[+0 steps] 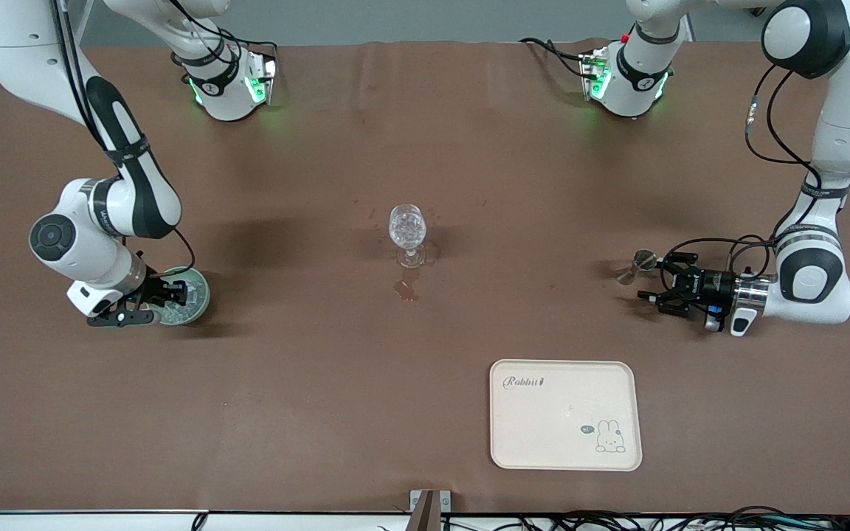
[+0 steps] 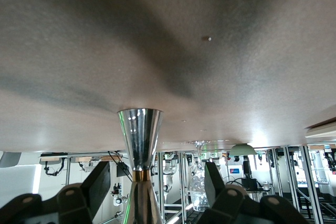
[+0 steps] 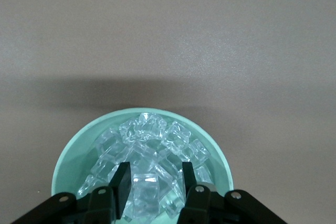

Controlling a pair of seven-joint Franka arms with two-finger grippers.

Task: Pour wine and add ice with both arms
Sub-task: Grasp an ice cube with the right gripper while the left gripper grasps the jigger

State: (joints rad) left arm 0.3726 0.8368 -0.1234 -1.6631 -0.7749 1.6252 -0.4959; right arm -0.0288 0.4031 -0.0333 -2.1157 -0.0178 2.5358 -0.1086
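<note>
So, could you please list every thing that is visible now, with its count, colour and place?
wine glass: one, clear, mid-table, on the brown table.
puddle: one, dark wet stain, just nearer the camera than the glass.
bowl: one, pale green, toward the right arm's end.
ice: many chunks, clear, heaped in the bowl.
jigger: one, silver double cone, toward the left arm's end.
tray: one, cream with rabbit print, nearest the camera.
right gripper: black, fingers around an ice chunk in the bowl.
left gripper: black, open, fingers just short of the jigger.
</note>
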